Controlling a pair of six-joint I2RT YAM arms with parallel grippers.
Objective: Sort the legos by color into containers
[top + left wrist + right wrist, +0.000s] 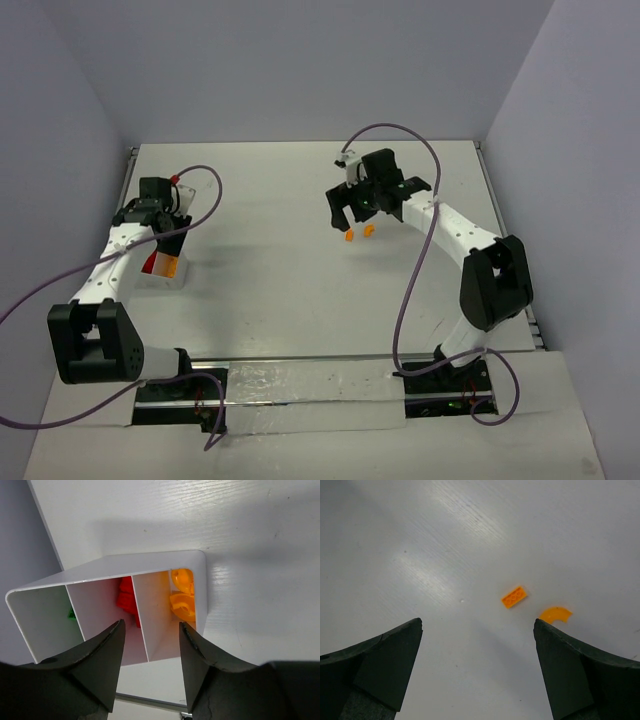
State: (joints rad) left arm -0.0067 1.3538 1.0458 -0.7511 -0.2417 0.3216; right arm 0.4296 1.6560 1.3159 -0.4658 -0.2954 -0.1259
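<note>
Pale, faintly grained tabletop (280, 200) sits between plain lilac walls (300, 70). The sorting looks nearly done. At 9 o'clock on the table, the white tray (125, 565) has thin, glossy plastic walls, and its three compartments hold a green piece (71, 613), red pieces (127, 602) and curved, shiny orange pieces (182, 597).

Two legos lie loose near 3 o'clock from the table's centre. One is a flat, studded orange block (514, 596). The other is an orange half-ring (555, 614), just beside it at its 3 o'clock and not touching.

The right gripper (477, 630) hovers over these two, spread wide and holding nothing. The left gripper (150, 630) hangs above the tray, partly open and also empty, its dark matte jaws on either side of the red-orange divider.

By my judgement, only those two orange pieces are left to carry over.
</note>
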